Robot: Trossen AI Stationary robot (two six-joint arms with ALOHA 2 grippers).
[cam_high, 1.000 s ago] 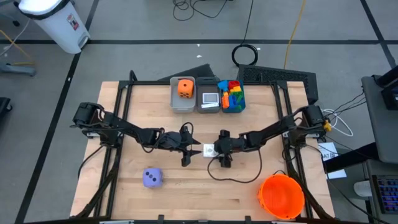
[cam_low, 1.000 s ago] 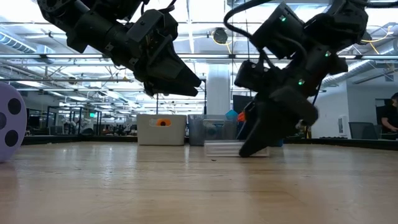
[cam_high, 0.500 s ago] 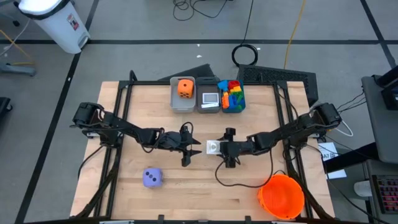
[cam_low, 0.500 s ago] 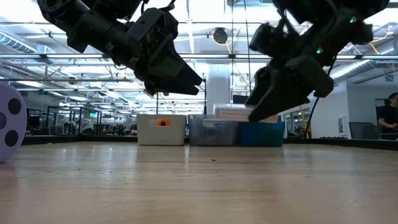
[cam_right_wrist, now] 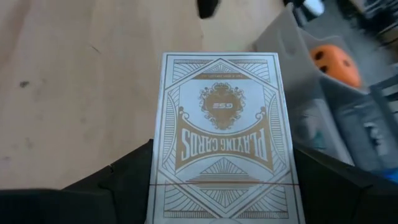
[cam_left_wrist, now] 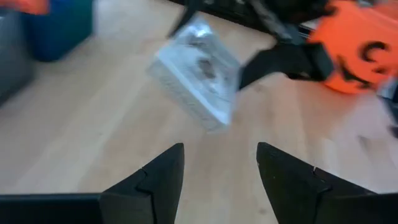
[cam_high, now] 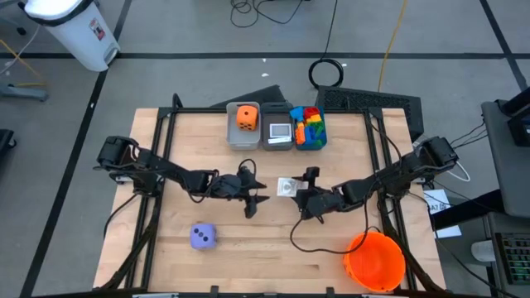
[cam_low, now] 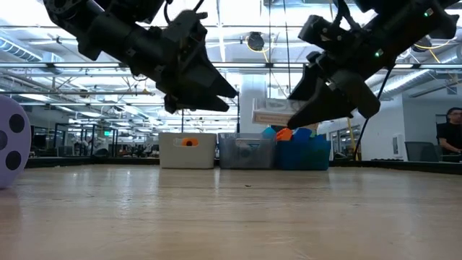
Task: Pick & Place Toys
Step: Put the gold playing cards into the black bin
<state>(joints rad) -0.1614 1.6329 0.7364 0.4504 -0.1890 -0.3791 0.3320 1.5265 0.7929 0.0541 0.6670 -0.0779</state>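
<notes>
A white box of playing cards (cam_right_wrist: 224, 137) hangs above the middle of the table, with my right gripper (cam_high: 298, 195) shut on it; the low view shows the box (cam_low: 278, 114) well above the wood. My left gripper (cam_left_wrist: 221, 155) stands open just left of the box (cam_left_wrist: 196, 74), raised, with nothing between its fingers. A purple die (cam_high: 203, 237) rests on the table at the near left. An orange die (cam_high: 246, 117) lies in the left grey bin (cam_high: 233, 132), and coloured blocks (cam_high: 310, 124) fill the blue bin. My right gripper pinches the card box by its two long sides (cam_right_wrist: 158, 180), one dark finger (cam_right_wrist: 124, 177) on each side, at the end nearest the wrist. The fingers come slanting down from the table's right and lie along the box. The box is lifted clear, nearly level, face up.
Three bins stand in a row at the far middle; the middle grey bin (cam_high: 279, 142) holds a small card. A big orange bucket (cam_high: 374, 261) stands at the near right. Bare wood lies between the purple die and the bucket.
My right gripper has lifted the card box off the table and carried it up and a little toward the far edge, turning its wrist as it rose. The box, flat on the wood a second ago, now hangs clear of it.
</notes>
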